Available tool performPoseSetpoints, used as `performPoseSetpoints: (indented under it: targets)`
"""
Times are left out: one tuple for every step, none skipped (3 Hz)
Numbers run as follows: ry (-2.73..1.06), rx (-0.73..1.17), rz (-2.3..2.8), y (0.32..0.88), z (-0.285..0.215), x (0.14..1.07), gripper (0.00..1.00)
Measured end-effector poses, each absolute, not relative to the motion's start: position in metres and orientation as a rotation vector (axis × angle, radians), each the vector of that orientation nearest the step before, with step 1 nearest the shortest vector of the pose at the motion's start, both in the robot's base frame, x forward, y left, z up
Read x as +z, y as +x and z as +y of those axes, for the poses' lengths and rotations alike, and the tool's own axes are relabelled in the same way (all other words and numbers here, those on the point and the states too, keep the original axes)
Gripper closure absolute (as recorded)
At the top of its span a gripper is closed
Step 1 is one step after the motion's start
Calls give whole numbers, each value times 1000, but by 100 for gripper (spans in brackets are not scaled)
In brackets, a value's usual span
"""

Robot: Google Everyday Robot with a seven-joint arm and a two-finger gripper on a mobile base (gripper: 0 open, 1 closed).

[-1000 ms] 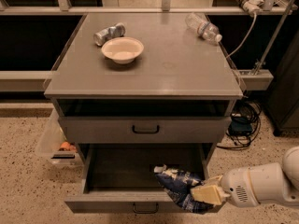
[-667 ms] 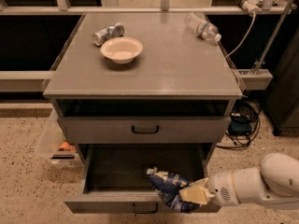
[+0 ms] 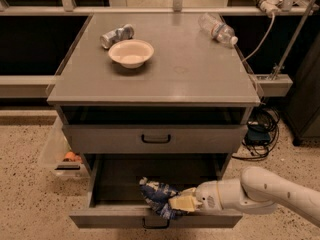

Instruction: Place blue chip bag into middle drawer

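Gripper [image 3: 179, 203] is low over the open middle drawer [image 3: 112, 217], fingers clamped on the blue chip bag [image 3: 155, 194]. The bag sits in the drawer's mouth near the front, not yet released. Carry looks done to me; what's left is lowering, letting go and backing out.

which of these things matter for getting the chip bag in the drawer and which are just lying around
In the job: blue chip bag, held by the pincer at the front of the open middle drawer.
Lying about: white bowl, crushed can and clear bottle on the cabinet top; cables on the floor.
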State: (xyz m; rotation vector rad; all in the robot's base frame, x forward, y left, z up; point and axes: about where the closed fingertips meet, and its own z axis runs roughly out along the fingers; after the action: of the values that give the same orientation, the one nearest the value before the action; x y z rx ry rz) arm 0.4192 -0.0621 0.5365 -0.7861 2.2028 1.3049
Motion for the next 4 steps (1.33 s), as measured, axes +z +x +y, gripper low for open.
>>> performPoseSetpoints:
  targets:
    - [-882, 1293, 2159, 452, -39, 526, 100]
    - [-956, 1271, 2145, 477, -24, 518, 100]
    - [-956, 1261, 2168, 488, -21, 502, 100]
    - [-923, 1235, 2211, 491, -25, 484, 100]
